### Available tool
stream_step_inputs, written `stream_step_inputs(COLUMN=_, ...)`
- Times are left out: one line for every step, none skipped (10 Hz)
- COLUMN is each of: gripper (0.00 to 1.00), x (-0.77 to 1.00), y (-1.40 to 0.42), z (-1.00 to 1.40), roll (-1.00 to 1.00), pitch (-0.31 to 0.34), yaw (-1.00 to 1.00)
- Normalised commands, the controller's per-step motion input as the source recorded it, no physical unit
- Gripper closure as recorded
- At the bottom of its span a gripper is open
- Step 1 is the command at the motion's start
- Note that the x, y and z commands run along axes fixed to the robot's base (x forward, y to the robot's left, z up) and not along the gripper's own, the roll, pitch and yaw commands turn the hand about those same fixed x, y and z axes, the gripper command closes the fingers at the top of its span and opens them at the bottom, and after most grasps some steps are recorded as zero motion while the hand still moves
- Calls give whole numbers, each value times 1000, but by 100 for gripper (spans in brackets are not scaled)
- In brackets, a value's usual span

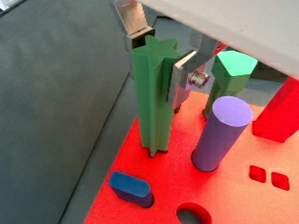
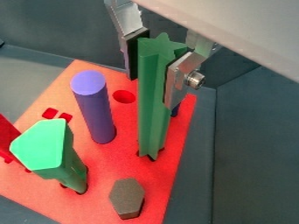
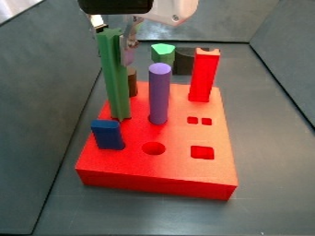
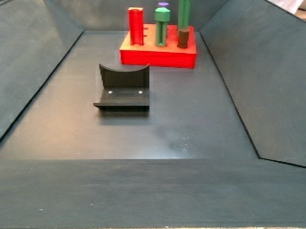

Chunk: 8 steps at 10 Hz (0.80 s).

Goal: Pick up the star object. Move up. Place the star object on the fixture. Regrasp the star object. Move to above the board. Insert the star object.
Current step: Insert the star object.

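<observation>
The star object (image 1: 153, 96) stands upright in the red board (image 3: 160, 171) on the dark floor. We see the gripper (image 2: 160, 54) above, fingers squeezing its top.

A flat dark grey matte floor (image 4: 167, 134) fills the enclosure, with faint scuffs near its middle in a side view. Sloping dark grey walls (image 4: 36, 80) rise on both sides and meet at the far end, forming a trough. Light is even and soft, casting only weak shadows.
</observation>
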Motion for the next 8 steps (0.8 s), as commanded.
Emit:
stream_step_inputs(gripper=100, x=223, y=0, z=-177, roll=0, pitch=0, yaw=-57)
stream_step_inputs(gripper=100, x=243, y=0, z=-214, roll=13, pitch=0, yaw=-91)
stream_step_inputs(gripper=100, x=157, y=0, z=-186, roll=27, pitch=3, yaw=-51)
stream_step_inputs(gripper=100, x=140, y=-11, z=-474, roll=80, pitch=36, yaw=-63)
stream_step_inputs(gripper=100, x=234, y=0, z=-700, roll=0, pitch=43, yaw=-100)
stream_step_inputs(gripper=100, x=183, y=0, z=-786, roll=0, pitch=83, yaw=-71)
stream_step_inputs(gripper=100, x=0, y=26, z=-897, roll=0, pitch=81, yaw=-123)
stream_step_inputs(gripper=100, x=0, y=0, z=-814, roll=-14, pitch=27, yaw=-220)
